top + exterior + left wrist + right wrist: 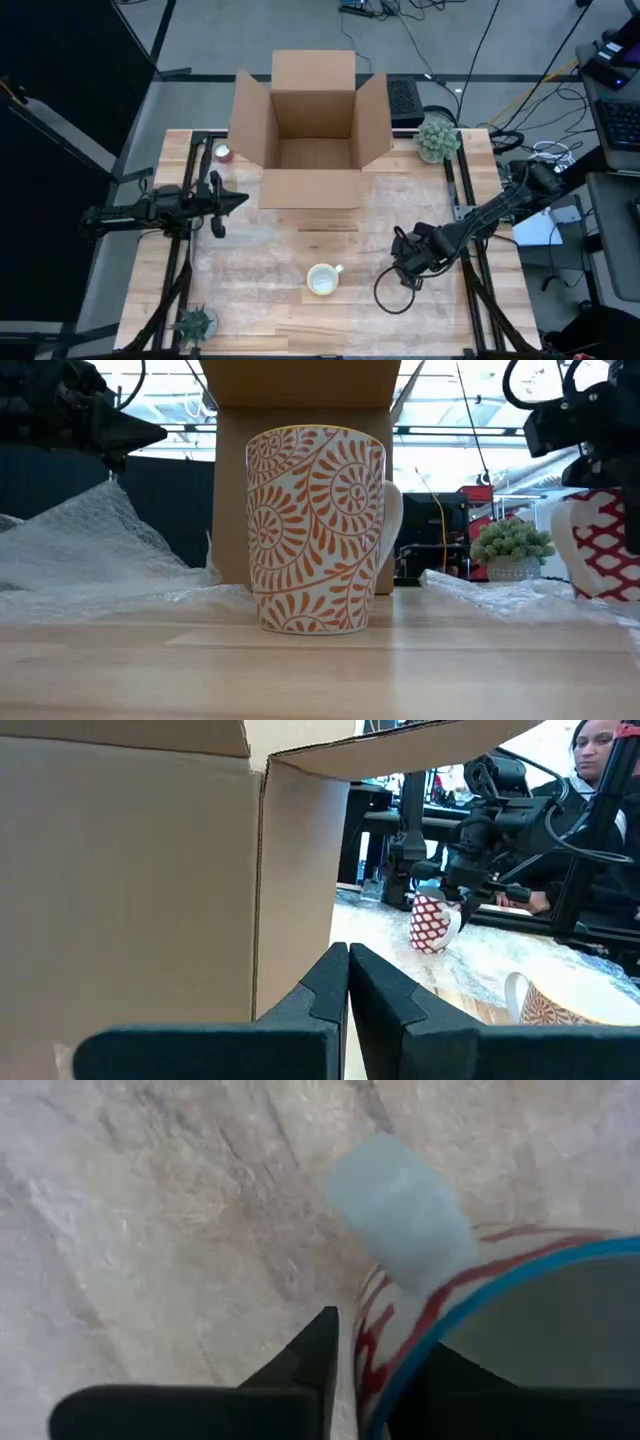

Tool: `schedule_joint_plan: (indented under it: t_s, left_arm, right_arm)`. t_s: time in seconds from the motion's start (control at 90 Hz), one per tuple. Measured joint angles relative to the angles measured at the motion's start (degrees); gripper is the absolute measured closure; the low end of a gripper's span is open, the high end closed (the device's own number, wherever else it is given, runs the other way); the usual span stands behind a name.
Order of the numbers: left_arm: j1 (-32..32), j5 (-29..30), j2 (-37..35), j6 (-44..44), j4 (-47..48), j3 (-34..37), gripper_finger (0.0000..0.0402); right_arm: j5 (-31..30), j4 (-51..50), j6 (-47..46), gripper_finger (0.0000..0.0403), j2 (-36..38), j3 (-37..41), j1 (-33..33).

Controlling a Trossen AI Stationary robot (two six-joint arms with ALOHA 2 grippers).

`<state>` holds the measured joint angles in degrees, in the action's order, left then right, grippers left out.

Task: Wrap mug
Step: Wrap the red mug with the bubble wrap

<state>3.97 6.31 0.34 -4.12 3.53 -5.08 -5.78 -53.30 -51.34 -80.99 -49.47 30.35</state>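
right gripper: clamped on rim of red-patterned mug, right of centre on bubble wrap | left gripper: fingers pressed together, left side by cardboard box | orange-swirl mug: upright, near centre

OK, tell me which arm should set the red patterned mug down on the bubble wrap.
Right. The right gripper is already shut on the rim of the red patterned mug, over the bubble wrap. The left gripper is shut and empty, beside the cardboard box.
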Motion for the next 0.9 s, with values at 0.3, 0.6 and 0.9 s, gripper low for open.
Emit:
schedule_joint_plan:
  t_s: [0.3, 0.6, 0.9]
  left_arm:
    - [-0.01, 0.00, 0.02, -0.02, 0.00, 0.00, 0.0402]
    - [-0.01, 0.00, 0.02, -0.02, 0.00, 0.00, 0.0402]
    - [-0.01, 0.00, 0.02, 0.00, -0.01, 0.00, 0.0402]
  right_arm:
    - [0.07, -11.95, 4.29, 0.0270, 0.00, -11.39, 0.00]
    - [-1.93, -3.99, 4.05, 0.0234, -0.01, -20.60, 5.81]
    - [-4.79, 21.96, 10.13, 0.0241, -9.35, -19.15, 13.80]
